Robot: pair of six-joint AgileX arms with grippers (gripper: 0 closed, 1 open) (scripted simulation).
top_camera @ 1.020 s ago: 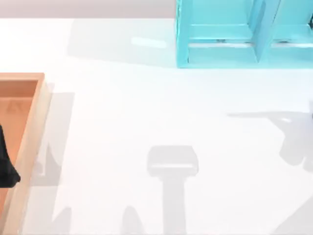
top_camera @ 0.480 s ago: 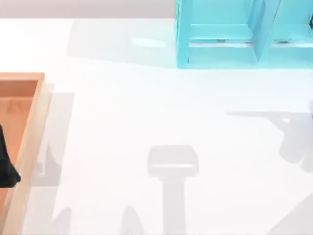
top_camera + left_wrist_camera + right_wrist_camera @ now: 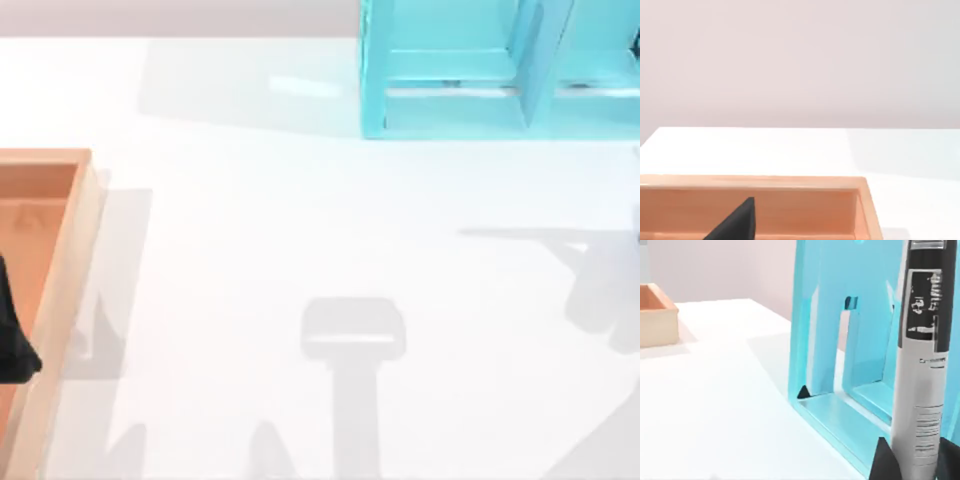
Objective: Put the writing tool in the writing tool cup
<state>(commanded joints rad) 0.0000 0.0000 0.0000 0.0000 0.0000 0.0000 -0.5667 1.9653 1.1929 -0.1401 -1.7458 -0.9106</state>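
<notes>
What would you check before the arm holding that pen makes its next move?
1. Marker held: ok, the right gripper fingers flank its lower barrel.
2. Marker upright: ok, roughly vertical in the right wrist view.
3. Blue organiser within reach: ok, it stands just behind the marker.
4. Which compartment is the pen cup: cannot tell.
5. Left gripper out of the way: ok, it sits over the wooden tray at the table's left.
6. Marker above an opening: cannot tell.

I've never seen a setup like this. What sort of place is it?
Probably a computer-rendered test bench, not a real room: a plain white table with a turquoise rack and a wooden tray. The right pincer holds a marker.
</notes>
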